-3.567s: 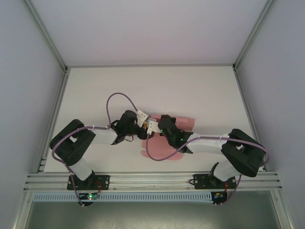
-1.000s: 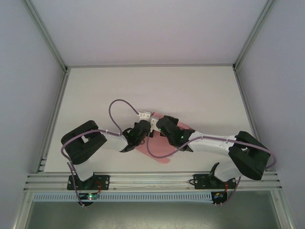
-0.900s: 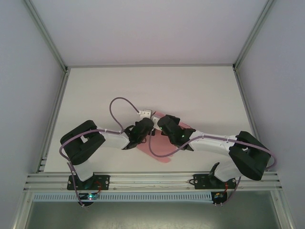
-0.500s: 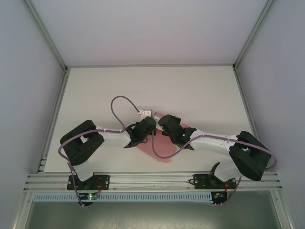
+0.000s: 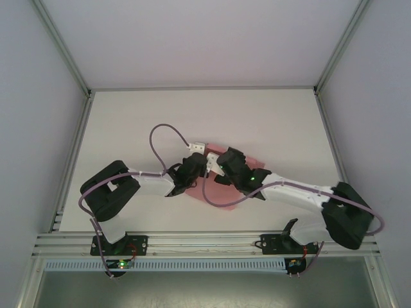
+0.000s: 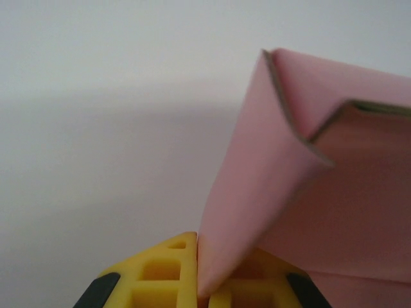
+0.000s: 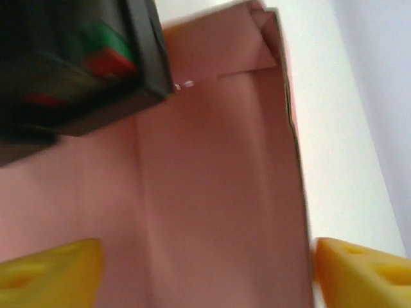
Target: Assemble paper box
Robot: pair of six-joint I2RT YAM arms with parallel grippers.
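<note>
While the left gripper (image 6: 204,283) pinches a raised flap of the paper box (image 6: 321,218), the right gripper (image 7: 205,266), spread, faces its panel.

A robot lab cell: white table (image 5: 257,115), aluminium frame rails (image 5: 205,241), plain pale walls (image 5: 29,128) around it.

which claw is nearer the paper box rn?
Left. The left claw pinches a raised flap of the paper box; the right claw is open, straddling its flat panel, contact unclear.
</note>
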